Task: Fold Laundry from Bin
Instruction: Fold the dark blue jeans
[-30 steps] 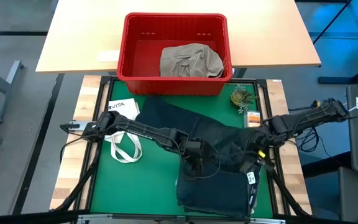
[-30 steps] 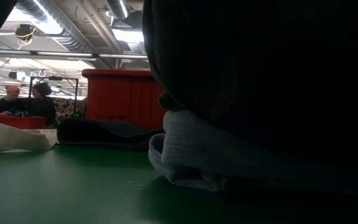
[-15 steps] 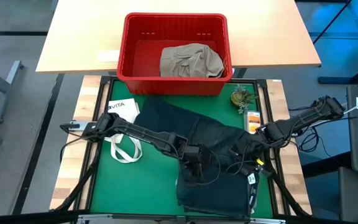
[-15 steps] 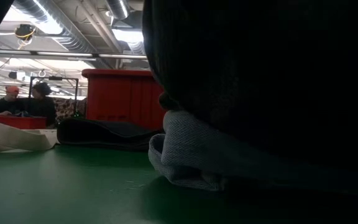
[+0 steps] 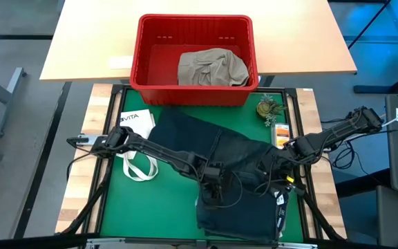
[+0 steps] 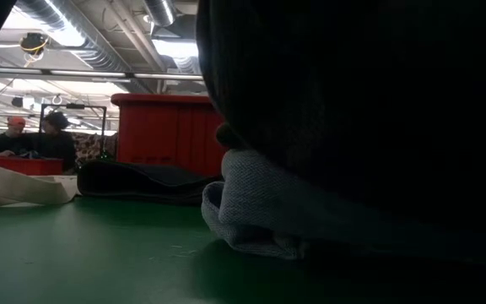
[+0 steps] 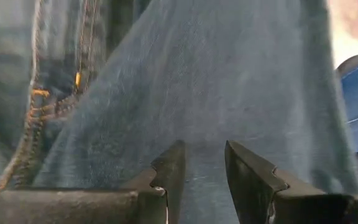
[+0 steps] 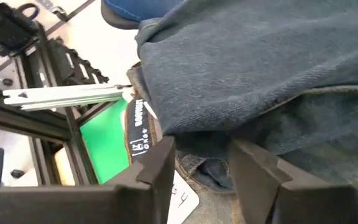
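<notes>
The left hand (image 5: 211,191) sits low over the middle of the green mat, its two fingers (image 7: 169,174) a little apart with the denim jeans (image 5: 237,180) bunched right in front of them; I cannot tell whether any cloth is caught between them. The right hand (image 5: 276,181) is down at the jeans' right edge, close to the mat's frame, its fingers (image 8: 157,168) also standing apart around a folded edge of denim, and there too I cannot say if it pinches. The jeans lie spread across the right half of the green mat (image 5: 150,207), one dark piece running from near the bin down to the front edge, so dark from above that I cannot count layers in it. Left of them lies one small white tote bag (image 5: 137,149) with loop handles, flat on the mat. Beyond the mat, on the pale wooden desk (image 5: 88,41), stands one red bin (image 5: 194,90), and inside it, toward its right half, rests a single crumpled khaki-beige garment (image 5: 211,67); the rest of the bin floor shows bare red. Just right of the bin's near corner sits one small potted plant (image 5: 268,108). From table height, two people (image 6: 32,139) show far back in the room.
</notes>
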### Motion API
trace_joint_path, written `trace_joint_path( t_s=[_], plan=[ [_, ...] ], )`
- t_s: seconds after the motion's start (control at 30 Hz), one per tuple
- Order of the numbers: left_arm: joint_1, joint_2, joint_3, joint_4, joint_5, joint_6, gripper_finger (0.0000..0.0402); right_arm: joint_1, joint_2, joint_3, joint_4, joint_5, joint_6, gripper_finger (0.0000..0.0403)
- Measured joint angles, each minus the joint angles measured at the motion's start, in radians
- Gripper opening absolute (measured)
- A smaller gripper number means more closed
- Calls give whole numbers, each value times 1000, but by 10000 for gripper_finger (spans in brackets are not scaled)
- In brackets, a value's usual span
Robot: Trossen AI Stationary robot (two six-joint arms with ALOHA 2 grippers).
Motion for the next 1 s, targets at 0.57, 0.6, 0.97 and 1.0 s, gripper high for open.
trace_joint_path(
  t_s=[0.57, 0.6, 0.97, 1.0],
  plan=[
    [25, 1, -137, 131, 11, -37, 108, 0, -1, 0, -137, 109, -25, 27],
    [25, 1, -137, 131, 11, -37, 108, 0, -1, 0, -123, 131, -25, 27],
    [25, 0, -137, 131, 7, -48, 108, -1, -2, 2, -9, 306, 88, 26],
    [25, 0, -137, 131, 7, -48, 108, -1, -2, 2, -19, 301, 102, 32]
  ],
)
